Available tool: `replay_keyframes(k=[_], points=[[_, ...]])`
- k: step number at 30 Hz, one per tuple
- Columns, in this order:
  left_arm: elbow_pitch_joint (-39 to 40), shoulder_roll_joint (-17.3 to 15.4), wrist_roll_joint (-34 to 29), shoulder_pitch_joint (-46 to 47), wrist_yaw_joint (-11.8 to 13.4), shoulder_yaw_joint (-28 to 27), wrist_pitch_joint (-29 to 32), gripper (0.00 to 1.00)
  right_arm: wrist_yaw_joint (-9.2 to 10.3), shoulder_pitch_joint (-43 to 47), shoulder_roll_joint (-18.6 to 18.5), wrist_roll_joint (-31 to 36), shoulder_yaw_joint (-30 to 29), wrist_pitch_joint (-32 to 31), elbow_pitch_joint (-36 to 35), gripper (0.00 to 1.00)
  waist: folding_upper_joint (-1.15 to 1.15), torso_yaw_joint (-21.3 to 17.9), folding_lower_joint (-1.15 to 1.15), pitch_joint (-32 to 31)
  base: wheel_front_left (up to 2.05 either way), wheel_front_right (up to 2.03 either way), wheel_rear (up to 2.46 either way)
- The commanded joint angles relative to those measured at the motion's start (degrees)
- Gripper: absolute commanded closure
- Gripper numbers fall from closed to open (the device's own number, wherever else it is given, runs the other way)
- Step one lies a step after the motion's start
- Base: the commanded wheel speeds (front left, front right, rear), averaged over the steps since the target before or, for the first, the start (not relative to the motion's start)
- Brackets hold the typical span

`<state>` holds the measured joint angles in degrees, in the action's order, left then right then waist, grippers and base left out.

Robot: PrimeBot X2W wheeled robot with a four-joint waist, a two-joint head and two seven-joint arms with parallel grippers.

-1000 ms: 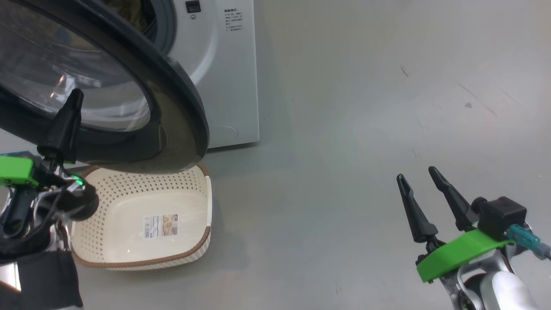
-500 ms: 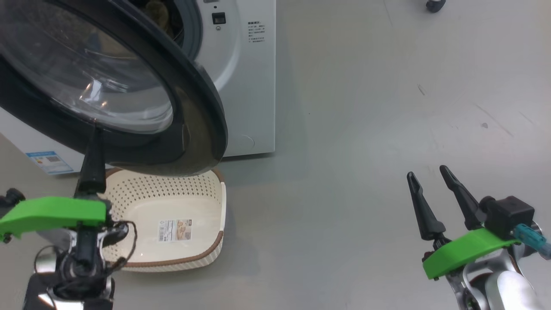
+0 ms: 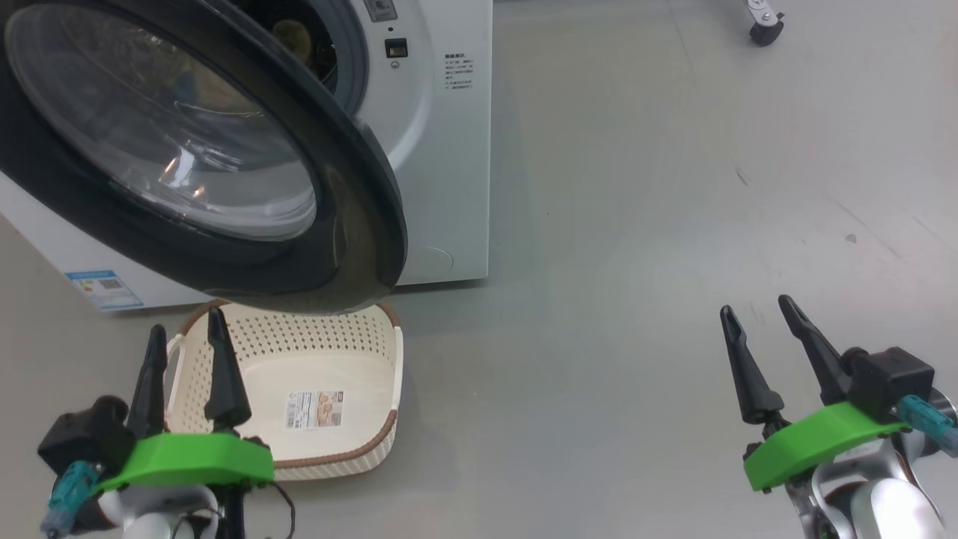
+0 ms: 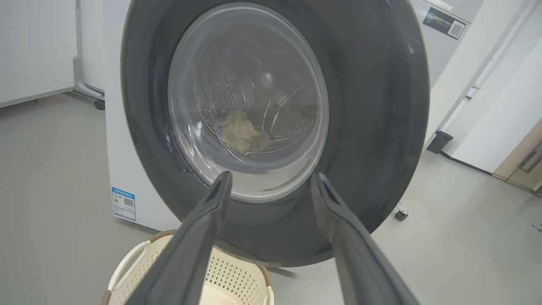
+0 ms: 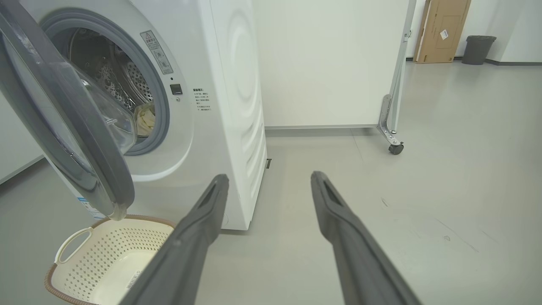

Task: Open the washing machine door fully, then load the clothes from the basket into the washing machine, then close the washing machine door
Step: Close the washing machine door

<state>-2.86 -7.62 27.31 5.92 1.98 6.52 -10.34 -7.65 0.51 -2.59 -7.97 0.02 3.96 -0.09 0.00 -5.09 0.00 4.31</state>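
**Position.** The washing machine door [image 3: 202, 150] stands partly open, swung out from the washing machine [image 3: 441, 150]. Its free edge hangs over the far end of the basket [image 3: 299, 338]. The basket sits on the floor just in front of the machine and holds no garment, only its label. The clothes [image 5: 146, 118] lie inside the drum as a pale crumpled heap. Whether any fold reaches the grey gasket cannot be told.

**Pincers.** The left pincer [image 3: 187, 320] is spread wide with nothing between its fingers. It is low over the near left corner of the basket, apart from the door and facing its glass bowl. The right pincer [image 3: 757, 305] is likewise spread and empty, well off to the right over bare floor.

**Handling, as judged.**
- Loading appears done, so closing the door is the step left.
- The door is rigid and hinged on the far side from its free edge. It likely has some weight and will swing on a fixed arc instead of yielding.
- The rim is glossy and probably slippery, so a pinch would hold poorly.
- The bowl is glass and is best left alone.
- The soundest contact is a flat push on the outer black rim near the free edge, where leverage is greatest.
- The clothes are soft and light, and could snag in the seal if they spill forward.
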Motion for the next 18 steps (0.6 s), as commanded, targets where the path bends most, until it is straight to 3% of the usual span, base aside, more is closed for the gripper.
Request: replay_keyframes(k=[1,10,18], points=[[2.4,-1.7,-1.0,1.2,0.4,-1.6,-0.6,0.00,0.16,-1.1,-0.3,0.6,0.9,0.0,-2.2,0.00,0.00,0.1,0.00,-0.1,0.00,0.00,0.00],[5.7,-3.3,-8.9,-4.1,5.9,1.0,0.2,0.00,0.16,0.2,-0.3,1.5,0.5,-0.7,-3.0,0.00,0.00,0.7,0.00,-0.6,0.00,0.00,0.00],[7.9,-3.4,-10.2,-6.6,7.5,2.1,1.6,0.00,0.16,0.9,-0.3,1.7,0.5,-1.2,-3.4,0.00,0.00,0.9,0.00,-1.1,0.00,0.00,0.00]])
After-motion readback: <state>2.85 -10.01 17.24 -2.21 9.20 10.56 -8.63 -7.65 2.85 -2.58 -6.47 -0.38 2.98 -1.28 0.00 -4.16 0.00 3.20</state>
